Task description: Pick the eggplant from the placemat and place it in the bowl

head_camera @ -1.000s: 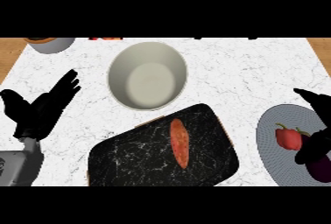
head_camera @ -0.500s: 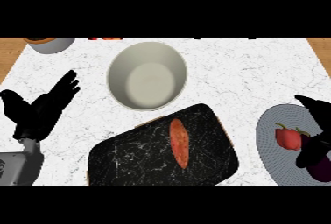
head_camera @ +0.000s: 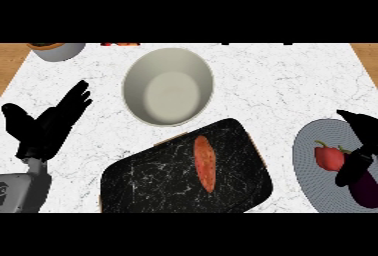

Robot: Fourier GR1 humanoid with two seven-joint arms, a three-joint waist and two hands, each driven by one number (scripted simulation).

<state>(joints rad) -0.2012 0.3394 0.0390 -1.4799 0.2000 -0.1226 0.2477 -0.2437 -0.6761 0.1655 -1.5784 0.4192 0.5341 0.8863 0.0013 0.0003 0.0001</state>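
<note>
Head view, steep down onto white marbled surface (head_camera: 280, 85).

- Cutting board: dark, marbled, lies at a slant below the bowl (head_camera: 168, 120); its upper corner is just beside the bowl's rim.
- On the cutting board: a single long orange-red vegetable (head_camera: 204, 162), lying lengthwise, narrow at both ends. It does not look purple. No discrepancy with the task wording noted.
- Eggplant (head_camera: 367, 190): the only dark purple item sits on the grey placemat (head_camera: 310, 170) at the right edge, next to a red pepper (head_camera: 330, 156), well apart from the cutting board.
- Bowl: holds nothing visible.
- Left hand (head_camera: 48, 125): open, fingers up, resting at the left edge.
- Right hand (head_camera: 357, 160): over the placemat, overlapping the pepper and the eggplant. Cannot tell whether it is open or closed on anything.

Handling judgement: either vegetable is probably light, stiff and smooth-skinned, so slippery along its length and prone to rolling. Best hold is likely across the thickest middle, thumb opposing the fingers, not at the tapered tips. Neither seems fragile. The bowl is wide, so the release should tolerate some error.
</note>
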